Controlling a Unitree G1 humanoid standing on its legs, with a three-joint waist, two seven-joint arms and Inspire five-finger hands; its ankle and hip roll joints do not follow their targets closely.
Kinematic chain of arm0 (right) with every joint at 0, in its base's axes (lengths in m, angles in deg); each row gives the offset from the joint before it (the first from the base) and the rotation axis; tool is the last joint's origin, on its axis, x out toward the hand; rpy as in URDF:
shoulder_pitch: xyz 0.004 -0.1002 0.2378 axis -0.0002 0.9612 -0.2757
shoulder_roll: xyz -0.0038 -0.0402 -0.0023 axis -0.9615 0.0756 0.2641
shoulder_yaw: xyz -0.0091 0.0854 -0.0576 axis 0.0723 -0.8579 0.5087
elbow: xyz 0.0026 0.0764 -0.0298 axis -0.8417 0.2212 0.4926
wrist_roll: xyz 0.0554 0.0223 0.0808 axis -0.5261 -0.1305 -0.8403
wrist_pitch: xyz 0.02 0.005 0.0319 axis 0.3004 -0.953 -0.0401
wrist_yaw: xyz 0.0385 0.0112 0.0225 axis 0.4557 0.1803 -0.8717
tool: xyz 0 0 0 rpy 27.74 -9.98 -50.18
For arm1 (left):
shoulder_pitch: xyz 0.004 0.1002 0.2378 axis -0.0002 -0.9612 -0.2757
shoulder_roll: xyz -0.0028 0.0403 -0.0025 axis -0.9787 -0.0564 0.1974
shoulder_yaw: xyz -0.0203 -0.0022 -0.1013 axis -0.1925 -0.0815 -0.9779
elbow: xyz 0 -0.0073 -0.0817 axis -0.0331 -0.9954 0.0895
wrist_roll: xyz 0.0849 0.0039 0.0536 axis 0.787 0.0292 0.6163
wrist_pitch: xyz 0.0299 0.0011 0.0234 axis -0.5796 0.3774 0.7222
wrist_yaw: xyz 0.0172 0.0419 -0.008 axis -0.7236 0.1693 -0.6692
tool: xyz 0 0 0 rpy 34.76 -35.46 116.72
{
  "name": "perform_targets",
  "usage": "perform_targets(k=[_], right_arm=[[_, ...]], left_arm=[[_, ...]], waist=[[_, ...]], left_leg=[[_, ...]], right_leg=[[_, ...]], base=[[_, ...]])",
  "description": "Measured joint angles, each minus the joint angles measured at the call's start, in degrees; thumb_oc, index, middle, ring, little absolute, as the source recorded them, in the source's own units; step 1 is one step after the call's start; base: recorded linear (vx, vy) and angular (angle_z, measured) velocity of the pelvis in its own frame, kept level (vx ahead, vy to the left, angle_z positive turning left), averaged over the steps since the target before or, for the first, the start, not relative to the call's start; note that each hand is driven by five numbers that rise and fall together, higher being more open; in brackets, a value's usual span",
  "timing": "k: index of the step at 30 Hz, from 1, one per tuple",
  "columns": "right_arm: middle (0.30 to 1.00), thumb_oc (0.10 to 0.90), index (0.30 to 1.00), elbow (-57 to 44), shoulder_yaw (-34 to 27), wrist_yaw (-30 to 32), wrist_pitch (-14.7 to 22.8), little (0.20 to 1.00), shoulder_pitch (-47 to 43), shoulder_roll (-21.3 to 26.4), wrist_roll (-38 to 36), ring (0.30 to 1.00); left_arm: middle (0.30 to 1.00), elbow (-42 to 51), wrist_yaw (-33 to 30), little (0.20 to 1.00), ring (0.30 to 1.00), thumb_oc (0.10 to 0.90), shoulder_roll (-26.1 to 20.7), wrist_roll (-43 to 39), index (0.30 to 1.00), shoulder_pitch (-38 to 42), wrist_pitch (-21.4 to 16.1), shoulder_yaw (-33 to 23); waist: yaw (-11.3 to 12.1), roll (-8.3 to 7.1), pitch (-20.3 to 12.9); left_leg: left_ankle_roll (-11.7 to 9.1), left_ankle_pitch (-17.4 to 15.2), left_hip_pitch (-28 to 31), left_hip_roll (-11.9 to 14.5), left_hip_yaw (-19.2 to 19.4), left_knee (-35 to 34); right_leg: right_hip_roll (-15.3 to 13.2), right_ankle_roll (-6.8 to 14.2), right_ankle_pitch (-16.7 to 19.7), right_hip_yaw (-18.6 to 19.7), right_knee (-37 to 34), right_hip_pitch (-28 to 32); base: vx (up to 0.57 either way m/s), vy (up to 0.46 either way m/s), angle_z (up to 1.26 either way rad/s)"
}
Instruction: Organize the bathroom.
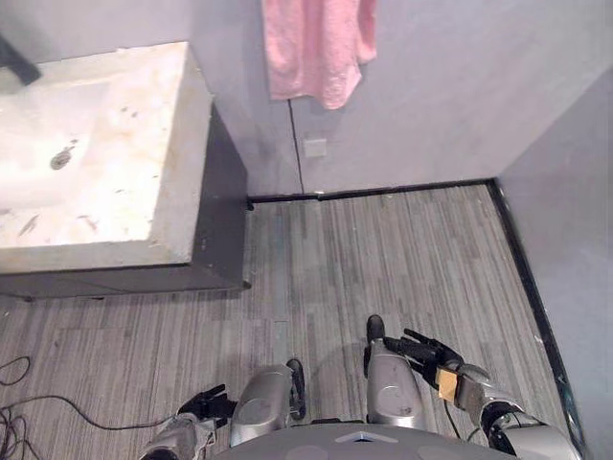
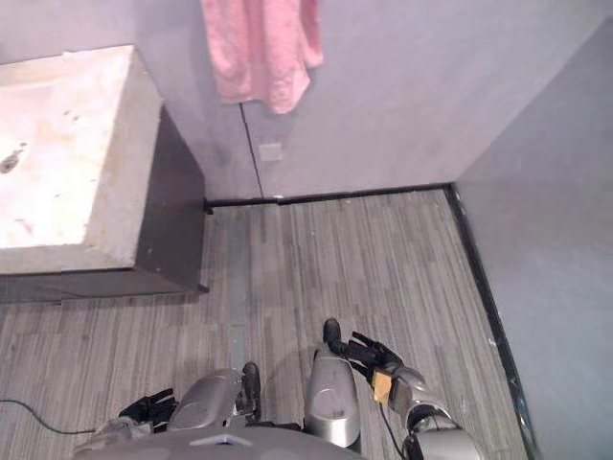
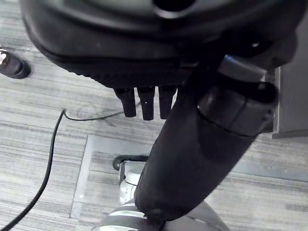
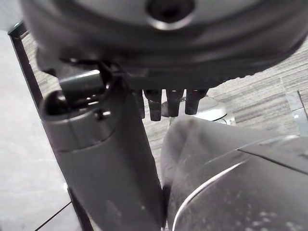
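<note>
**A:** Towel (image 1: 316,48) first, since it's the one loose thing to tidy. It hangs on the wall just beside the sink counter (image 1: 172,144), past the counter's far corner and high above the floor (image 1: 383,259).

**B:** How will it handle for you?

**A:** My guess is light, soft and floppy. It won't slip, but it will sag and bunch wherever you pinch it. Take it high, near the part draped over its hanger, not by the dangling lower corner, or it will slide off lopsided.

**B:** And your hands?

**A:** Both hang low, well apart from the counter and the towel. Your left hand (image 1: 206,402) holds nothing, fingers straight and loose in its wrist view. Your right hand (image 1: 431,353) is likewise empty, fingers extended.

**B:** So nothing is gripped yet.

**A:** Right. You'll have to step closer to the counter and reach up.
</note>
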Motion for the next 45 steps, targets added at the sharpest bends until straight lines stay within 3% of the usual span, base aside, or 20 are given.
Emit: perform_targets(k=[7, 10, 11, 12, 13, 15, 16, 17, 20, 22, 24, 27, 29, 31, 32, 34, 41, 43, 44, 45], right_arm=[[0.9, 0.8, 0.9, 0.02, 0.77, 0.26, 0.86, 0.9, 0.14, -0.47, 0.91, 0.9], [0.9, 0.8, 0.9, 0.12, 0.85, 0.54, 0.58, 0.9, 0.73, -1.17, 2.25, 0.9], [0.9, 0.8, 0.9, 1.34, 1.35, 0.71, -0.25, 0.9, 2.95, -2.19, 2.66, 0.9], [0.9, 0.8, 0.9, 2.23, 1.15, 0.81, -0.77, 0.9, 3.58, -3.23, 2.66, 0.9], [0.9, 0.8, 0.9, 2.45, 0.44, 0.73, -1.12, 0.9, 3.82, -3.67, 2.69, 0.9], [0.9, 0.8, 0.9, 2.84, 0.45, 1.04, -2.13, 0.9, 4.67, -3.65, 4.35, 0.9], [0.9, 0.8, 0.9, 3.04, 0.81, 1.45, -2.19, 0.9, 5.07, -3.64, 4.5, 0.9], [0.9, 0.8, 0.9, 3.97, 0.85, 2.11, -2.52, 0.9, 5.2, -3.14, 4.25, 0.9], [0.9, 0.8, 0.9, 4.05, 2.54, 2.45, -2.8, 0.9, 5.2, -0.62, 4.24, 0.9], [0.9, 0.8, 0.9, 3.93, 2.52, 2.5, -2.41, 0.9, 5.87, -1.02, 3.87, 0.9], [0.9, 0.8, 0.9, 3.96, 2.61, 2.94, -1.84, 0.9, 6.65, -2.44, 2.44, 0.9], [0.9, 0.8, 0.9, 4.27, 2.5, 3.51, -1.39, 0.9, 8.54, -2.55, 2.01, 0.9], [0.9, 0.8, 0.9, 4.4, 2.34, 4.23, -1.39, 0.9, 9.1, -1.84, 2.07, 0.9], [0.9, 0.8, 0.9, 4.0, 2.32, 4.47, -1.1, 0.9, 8.94, -0.98, 2.08, 0.9], [0.9, 0.8, 0.9, 3.56, 2.31, 4.38, -0.99, 0.9, 8.92, -0.93, 2.01, 0.9], [0.9, 0.8, 0.9, 3.24, 1.77, 4.72, -0.29, 0.9, 9.09, -0.43, 2.14, 0.9], [0.9, 0.8, 0.9, 3.41, 2.03, 5.89, 0.45, 0.9, 9.08, -0.4, 2.6, 0.9], [0.9, 0.8, 0.9, 3.66, 2.5, 6.22, 1.15, 0.9, 8.2, 0.83, 2.75, 0.9], [0.9, 0.8, 0.9, 3.09, 2.36, 6.62, 0.94, 0.9, 7.41, 0.39, 2.91, 0.9], [0.9, 0.8, 0.9, 1.69, 2.4, 6.6, 0.54, 0.9, 7.32, 0.14, 3.44, 0.9]], left_arm=[[0.9, -1.78, -0.14, 0.9, 0.9, 0.8, 0.3, -0.02, 0.9, -0.66, -1.54, -0.58], [0.9, -1.63, -0.67, 0.9, 0.9, 0.8, 0.43, -0.04, 0.9, -2.11, -1.58, -1.76], [0.9, -0.29, -1.0, 0.9, 0.9, 0.8, 0.08, -0.11, 0.9, -4.7, -1.71, -3.38], [0.9, 0.88, -1.1, 0.9, 0.9, 0.8, -0.61, -0.13, 0.9, -5.14, -2.38, -4.06], [0.9, 1.66, -1.14, 0.9, 0.9, 0.8, -1.27, -0.13, 0.9, -4.68, -2.98, -5.41], [0.9, 2.16, -1.08, 0.9, 0.9, 0.8, -0.91, -0.13, 0.9, -2.43, -3.8, -5.08], [0.9, 2.61, -1.08, 0.9, 0.9, 0.8, -1.0, -1.06, 0.9, -2.56, -3.86, -5.71], [0.9, 2.81, -1.13, 0.9, 0.9, 0.8, -1.99, -0.19, 0.9, -1.71, -3.09, -4.0], [0.9, 2.7, -0.29, 0.9, 0.9, 0.8, -1.08, 0.22, 0.9, -2.09, -2.47, -1.03], [0.9, 1.72, -0.32, 0.9, 0.9, 0.8, -1.35, 0.69, 0.9, -2.46, -2.47, -0.59], [0.9, -0.17, -0.37, 0.9, 0.9, 0.8, -1.61, 2.55, 0.9, -1.32, -2.46, -0.59], [0.9, -0.73, -1.13, 0.9, 0.9, 0.8, -1.94, 4.6, 0.9, -1.26, -2.24, -0.77], [0.9, -0.65, -1.1, 0.9, 0.9, 0.8, -1.74, 4.53, 0.9, -1.22, -1.83, -0.41], [0.9, -0.63, -1.61, 0.9, 0.9, 0.8, -1.5, 4.42, 0.9, 1.21, -1.31, -0.47], [0.9, -0.14, -1.75, 0.9, 0.9, 0.8, -1.22, 4.41, 0.9, 1.71, -1.5, -0.5], [0.9, 0.61, -1.91, 0.9, 0.9, 0.8, -1.24, 4.25, 0.9, 1.94, -2.23, -0.48], [0.9, 3.74, -2.01, 0.9, 0.9, 0.8, -1.13, 4.12, 0.9, 1.82, -3.92, -0.63], [0.9, 4.22, -1.43, 0.9, 0.9, 0.8, -0.77, 4.12, 0.9, 1.85, -4.06, -0.43], [0.9, 3.95, -1.33, 0.9, 0.9, 0.8, -1.39, 4.17, 0.9, 2.08, -4.06, 0.13], [0.9, 3.42, -1.77, 0.9, 0.9, 0.8, -1.45, 4.13, 0.9, 1.96, -3.9, 0.04]], waist=[[-0.22, 0.16, -1.23], [-0.11, 0.49, -2.48], [-0.06, 1.29, -7.01], [0.47, -0.21, -8.7], [1.1, -1.19, -9.18], [3.42, -2.6, -9.83], [3.65, -2.62, -10.25], [2.75, -3.15, -9.5], [2.72, -0.04, -9.13], [2.42, 0.25, -8.78], [2.5, -3.16, -6.26], [2.09, -5.05, -5.76], [1.19, -4.13, -5.17], [-0.19, -0.12, -2.52], [-0.2, 0.17, -2.29], [-0.43, 0.73, -1.68], [-0.7, 2.19, -1.25], [0.45, 2.6, -0.72], [1.01, 1.98, 0.91], [0.4, 1.68, 1.42]], left_leg=[[-1.94, 0.07, 4.07, 1.17, 0.0, -4.19], [-4.47, 1.45, 8.02, 2.49, -0.51, -8.33], [-7.37, 2.35, 8.39, 4.82, -1.3, -8.72], [-9.2, 3.31, 6.19, 4.86, -1.38, -3.61], [-10.6, 5.89, -1.28, 5.47, -2.05, 9.53], [-8.01, 27.1, -15.74, 6.77, -3.16, 29.45], [-5.39, 27.42, -19.83, 8.06, -1.8, 33.57], [-0.22, 19.59, -20.49, 7.63, 2.89, 25.54], [-1.95, 17.87, -14.28, 2.86, 5.76, -8.99], [-2.47, 18.54, -13.51, 2.04, 2.31, -16.3], [-0.92, 18.6, -11.66, 1.46, 2.64, -13.23], [0.12, 17.82, -7.51, -0.13, 3.49, -13.2], [1.0, 17.65, -3.29, -1.37, 3.56, -14.74], [2.16, 18.06, 0.64, 0.18, 3.97, -19.34], [2.37, 17.89, 0.66, 0.08, 4.91, -19.1], [1.65, 16.33, 0.59, -1.2, 6.47, -17.23], [1.12, 13.52, -0.91, -1.63, 7.76, -14.67], [7.38, 7.85, -4.09, -3.11, 8.82, -6.59], [5.79, 5.38, -3.66, -1.95, 10.24, -4.84], [5.67, 4.5, -3.9, -2.02, 10.01, -3.79]], right_leg=[[0.82, -1.89, -4.93, -0.38, 5.79, -0.84], [2.59, -3.8, -7.81, -1.92, 8.06, 0.53], [4.88, -4.66, -10.76, -4.01, 5.97, 2.73], [5.24, -3.55, -11.84, -4.67, 5.83, 3.39], [5.34, -4.66, -13.45, -5.25, 7.23, 3.46], [5.33, -7.5, -14.12, -5.26, 6.29, 4.42], [5.34, -8.43, -13.01, -6.6, 4.08, 6.24], [5.58, -8.44, -12.35, -8.99, 0.51, 9.18], [9.5, -9.42, -10.42, -8.66, -3.9, 12.18], [12.53, -11.04, -9.06, -8.86, -6.97, 13.33], [13.78, -11.49, -8.73, -8.1, -8.84, 16.29], [13.81, -11.49, -8.73, -7.13, -9.55, 16.88], [14.24, -11.48, -8.75, -5.85, -9.25, 16.7], [14.91, -10.98, -11.96, -4.25, -0.41, 11.36], [12.98, -11.61, -14.37, -4.11, 1.37, 9.74], [7.96, -8.05, -10.34, -3.27, -1.8, 9.01], [8.75, -6.99, -9.8, -1.39, -0.3, 7.58], [8.42, -4.34, -9.11, -1.73, 13.77, -1.48], [7.3, -2.57, -8.32, -1.29, 24.46, -7.98], [6.21, -3.63, -9.03, 0.26, 26.01, -11.42]], base=[[0.22, -0.133, -0.01], [0.25, -0.217, 0.11], [0.19, -0.246, 0.43], [0.24, -0.348, 0.73], [0.22, -0.276, 0.67], [0.19, -0.114, 0.29], [0.22, 0.073, 0.23], [0.22, 0.087, 0.34], [0.22, 0.06, -0.15], [0.22, 0.023, -0.3], [0.28, 0.098, -0.32], [0.16, 0.098, -0.2], [0.11, 0.114, -0.27], [0.09, 0.1, -0.36], [0.05, 0.06, -0.32], [0.06, 0.105, -0.44], [0.04, 0.1, -0.16], [0.1, -0.052, -0.67], [0.15, -0.166, -0.69], [0.23, -0.292, -0.19]])
